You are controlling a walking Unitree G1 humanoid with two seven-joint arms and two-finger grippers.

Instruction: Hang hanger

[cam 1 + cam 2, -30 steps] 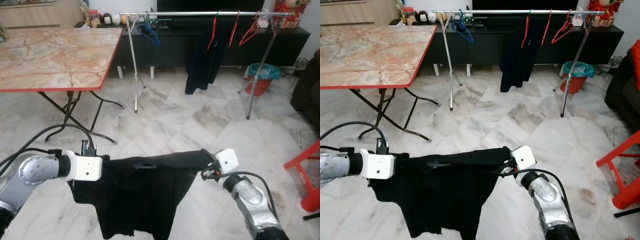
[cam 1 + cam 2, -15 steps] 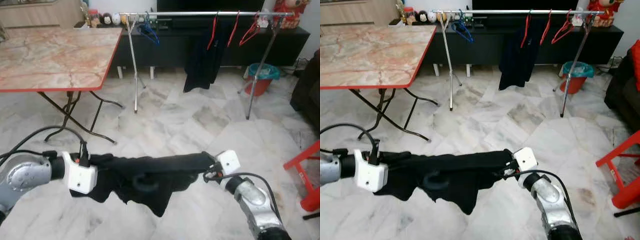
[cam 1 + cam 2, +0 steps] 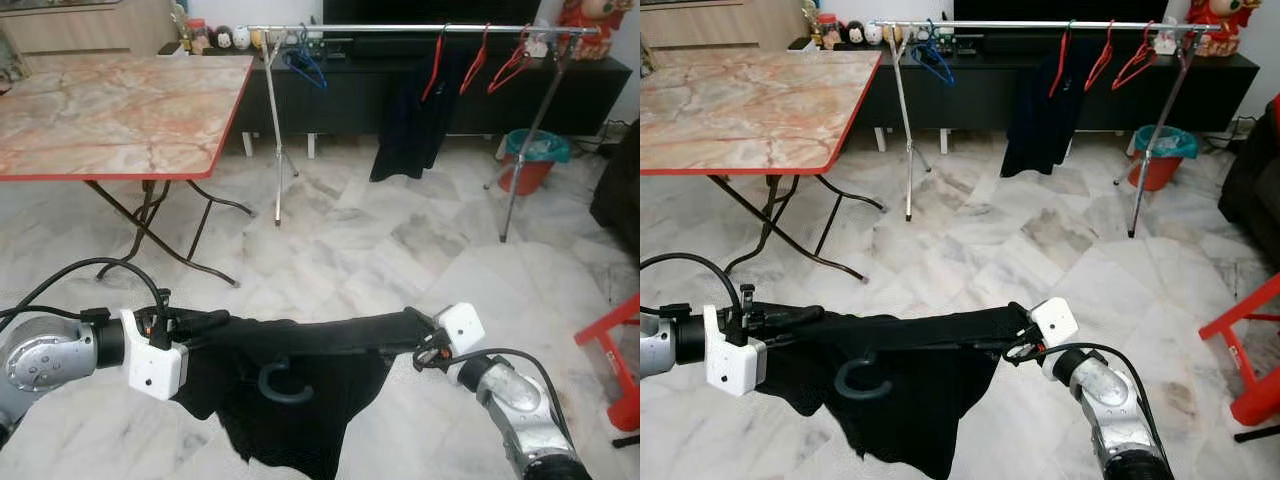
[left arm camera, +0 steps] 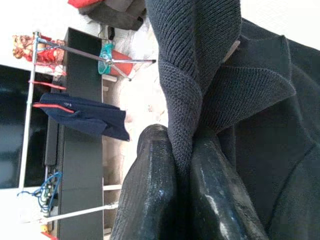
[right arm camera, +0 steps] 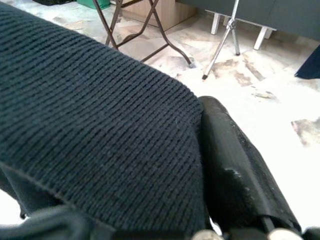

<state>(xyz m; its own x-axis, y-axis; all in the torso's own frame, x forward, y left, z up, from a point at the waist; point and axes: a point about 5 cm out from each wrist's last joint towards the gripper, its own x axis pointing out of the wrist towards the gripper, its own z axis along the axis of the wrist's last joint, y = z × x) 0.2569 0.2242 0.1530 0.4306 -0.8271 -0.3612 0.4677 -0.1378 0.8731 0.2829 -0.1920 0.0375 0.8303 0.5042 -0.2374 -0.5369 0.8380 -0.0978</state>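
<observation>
- The left end effector is clenched on one end of a dark knit garment; in the left wrist view its two black fingers pinch a fold of the knit between them.
- The right end effector grips the garment's other end; in the right wrist view the cloth lies over one black finger, clamped against it.
- The garment is stretched roughly level between the two end effectors, above the marble floor, with its body hanging down below the taut top edge.
- A grey hanger hook shows against the hanging cloth, curling below the taut edge, near its middle.
- Well ahead, across the floor, a metal clothes rail stands on thin legs in front of a low black cabinet.
- On the rail hang a blue hanger, red hangers and a dark garment on a red hanger.
- A folding surface with a marble-pattern top and red edge stands to the left, apart from the rail.
- A teal-lined bucket sits by the rail's right leg.
</observation>
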